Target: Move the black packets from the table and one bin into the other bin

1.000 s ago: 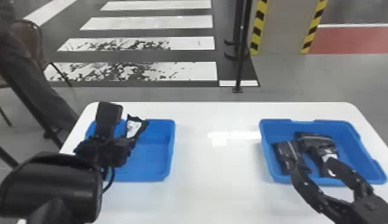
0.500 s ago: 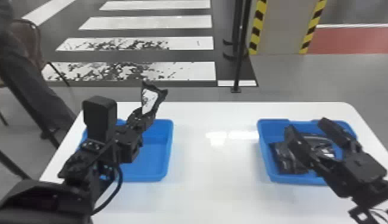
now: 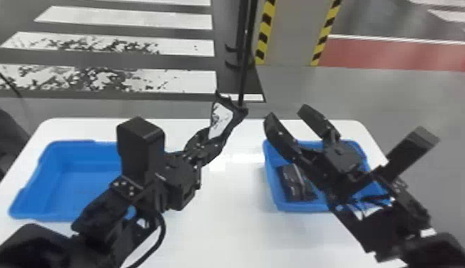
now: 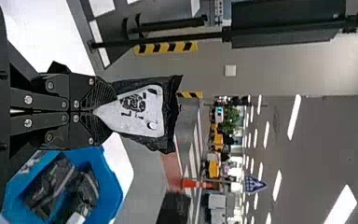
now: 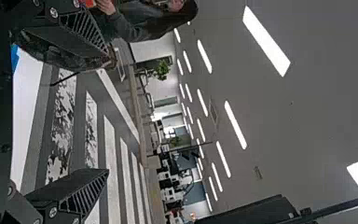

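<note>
Inspection finding: transfer of one packet in hand, probably by handover.
Left gripper [image 3: 214, 137] pinches a black packet with a white label [image 3: 221, 119] above the white table [image 3: 228, 228]; right gripper [image 3: 287, 113] stands spread nearby. Next move calls for alignment, then closure before release. Since the earlier frames, the packet has left the robot's-left blue plastic bin [image 3: 59, 160]; the right gripper has risen from the other blue bin [image 3: 271, 185].

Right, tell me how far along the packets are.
Looks done: black plastic packets lie in the right-hand blue plastic bin. In hand: a black packet with a white label, clamped in the left gripper. To do: release it, probably into that bin. The left arm hides part of the left-hand blue bin, so I can't say whether more lie there.
</note>
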Action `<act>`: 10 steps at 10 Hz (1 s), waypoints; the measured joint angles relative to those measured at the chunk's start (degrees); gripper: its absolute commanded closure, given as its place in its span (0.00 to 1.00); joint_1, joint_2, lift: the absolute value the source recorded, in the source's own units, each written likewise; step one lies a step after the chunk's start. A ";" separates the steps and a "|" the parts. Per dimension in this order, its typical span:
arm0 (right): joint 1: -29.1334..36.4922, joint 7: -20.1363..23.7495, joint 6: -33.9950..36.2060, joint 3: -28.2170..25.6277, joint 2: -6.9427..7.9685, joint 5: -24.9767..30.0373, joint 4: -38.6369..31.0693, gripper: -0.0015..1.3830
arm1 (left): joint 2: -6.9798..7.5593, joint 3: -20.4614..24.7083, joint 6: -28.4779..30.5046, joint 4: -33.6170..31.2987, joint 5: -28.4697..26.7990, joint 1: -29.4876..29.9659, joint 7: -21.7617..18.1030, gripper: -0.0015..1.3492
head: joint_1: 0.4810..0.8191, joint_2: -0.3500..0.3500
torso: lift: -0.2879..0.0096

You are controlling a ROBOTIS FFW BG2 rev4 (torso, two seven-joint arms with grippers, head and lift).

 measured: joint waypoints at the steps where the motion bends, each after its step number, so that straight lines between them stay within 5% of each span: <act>1: -1.33 0.00 0.02 1.19 -0.10 -0.43 1.01 0.10 | 0.53 -1.88 -0.02 0.01 0.53 -0.59 0.00 0.90 | 0.61 0.29 | 0.60; 5: -4.76 0.00 0.02 5.14 -0.42 -2.29 3.79 0.14 | 1.08 -4.14 1.75 0.01 0.70 -1.59 0.00 0.90 | 0.62 0.30 | 0.60; 6: -5.18 0.00 0.08 5.65 -0.48 -2.53 4.44 0.34 | 1.13 -4.32 1.18 0.01 0.74 -1.64 0.00 0.90 | 0.63 0.31 | 0.60; 7: -5.41 0.00 0.95 5.86 -0.54 -2.59 4.66 0.72 | 1.21 -4.54 0.81 0.01 0.79 -1.76 0.00 0.90 | 0.63 0.31 | 0.60; 8: -5.50 -0.08 2.46 6.01 -0.59 -2.28 4.14 0.80 | 1.25 -4.54 0.66 0.01 0.80 -1.77 0.00 0.90 | 0.63 0.31 | 0.60; 10: -5.55 -0.49 5.40 6.29 -0.62 -1.99 2.93 0.81 | 1.27 -4.36 0.41 0.02 0.80 -1.76 0.00 0.90 | 0.63 0.33 | 0.60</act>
